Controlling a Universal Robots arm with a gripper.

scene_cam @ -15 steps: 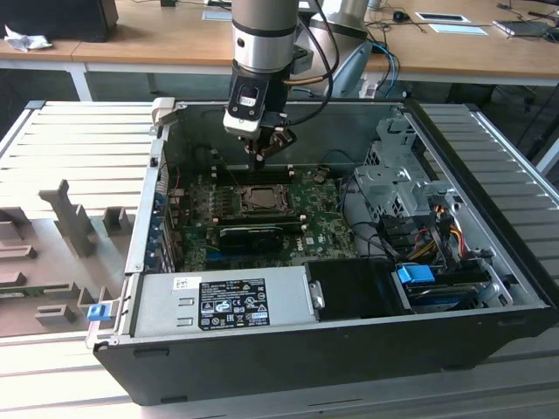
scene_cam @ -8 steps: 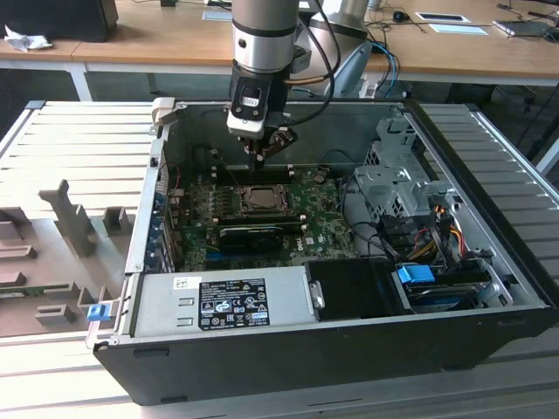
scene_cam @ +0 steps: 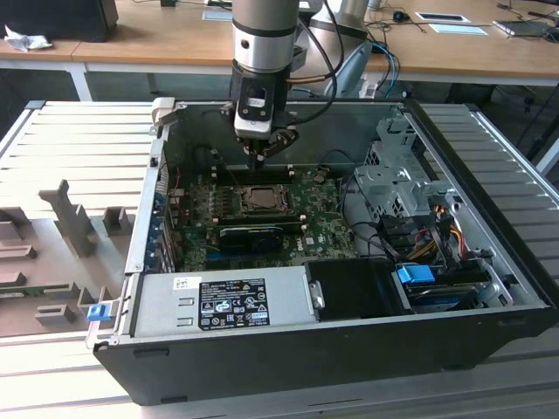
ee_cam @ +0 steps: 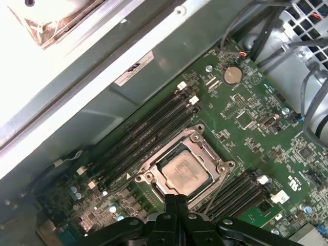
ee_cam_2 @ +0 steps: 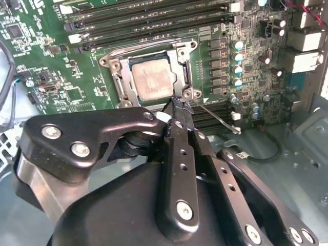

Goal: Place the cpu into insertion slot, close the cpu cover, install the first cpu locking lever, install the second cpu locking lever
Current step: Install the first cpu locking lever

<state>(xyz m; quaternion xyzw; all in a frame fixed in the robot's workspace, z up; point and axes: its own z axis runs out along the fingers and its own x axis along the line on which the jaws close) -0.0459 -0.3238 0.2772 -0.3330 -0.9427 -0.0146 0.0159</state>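
Where the green circuit board [ee_cam_2: 41, 51] carries its square socket [ee_cam_2: 107, 62], the cpu [ee_cam_2: 152, 81] lies flat inside, pale metal face up.

Cover [ee_cam_2: 122, 84]: thin silver frame, lying down around the cpu, whose face shows through the square middle opening.

Lever [ee_cam_2: 218, 119]: thin metal rod, running slantwise away from one corner of the socket across the black memory slots [ee_cam_2: 154, 13] on that side.

Gripper [ee_cam_2: 177, 102]: both black fingers pressed together, nothing seen between them. The tips hover above the socket's edge, short of the corner where the lever starts. In the exterior view the gripper [scene_cam: 256, 160] hangs upright over the far edge of the socket.

Case [scene_cam: 349, 349]: open computer housing, with the board on its floor.
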